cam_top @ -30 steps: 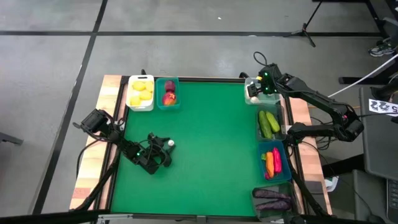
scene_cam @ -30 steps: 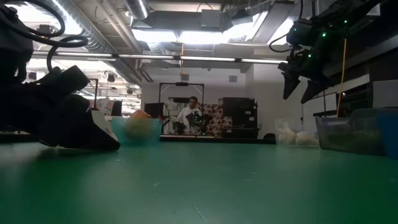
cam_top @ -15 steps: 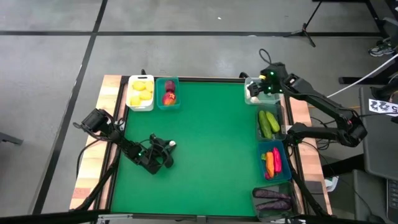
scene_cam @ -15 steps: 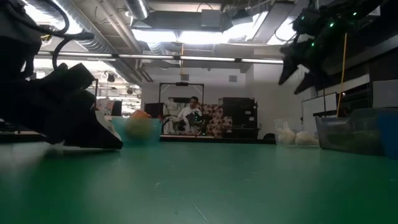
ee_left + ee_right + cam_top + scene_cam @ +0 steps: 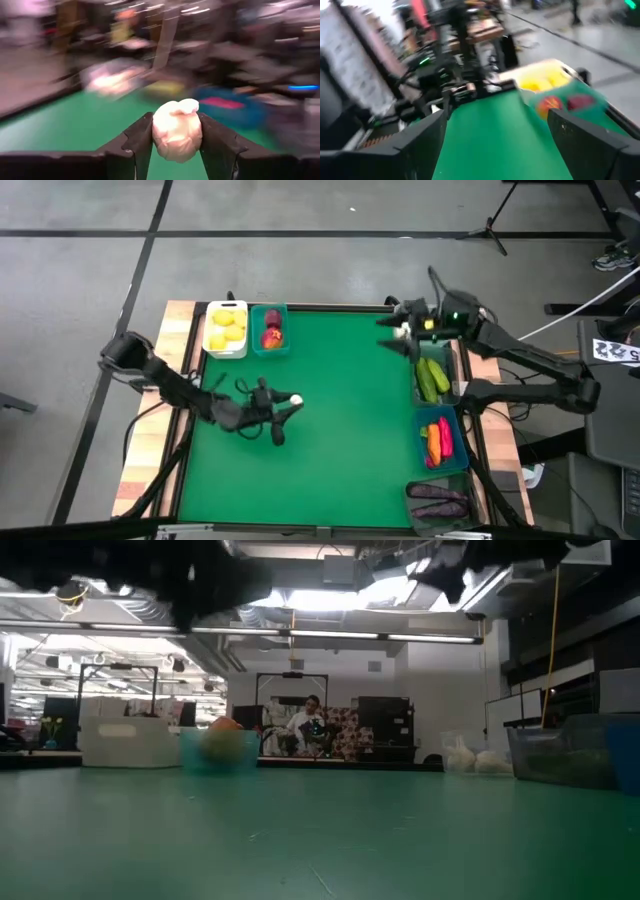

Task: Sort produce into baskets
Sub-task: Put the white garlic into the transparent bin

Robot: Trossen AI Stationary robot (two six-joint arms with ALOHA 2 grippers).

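I count six bins around the green mat [image 5: 340, 440]: a white bin [image 5: 226, 329] with about four lemons [image 5: 228, 326] at the mat's far left corner, a teal bin [image 5: 270, 330] touching it with two red apples [image 5: 271, 336], a garlic bin at the far right corner, a clear bin [image 5: 433, 379] on the mat's right edge with two cucumbers [image 5: 431, 378], a blue bin [image 5: 440, 441] below it with carrots and chilies I cannot count apart, and a grey bin [image 5: 438, 501] at the near right corner with two eggplants, partly cut off. The left gripper [image 5: 284, 404] is above the mat's left half, its fingers [image 5: 137, 137] clamped on one white garlic bulb [image 5: 176, 130]. A second ago that gripper sat low at the mat's left edge with the garlic just off its tip; it has since risen and swung toward the mat's middle. The right gripper [image 5: 395, 335] hangs over the mat's far right corner, fingers spread wide with nothing between them; it has shifted from above the corner bin toward the mat. That corner bin is now hidden under the right arm from above; the low view shows pale garlic [image 5: 470, 759] heaped there, too blurred to count.
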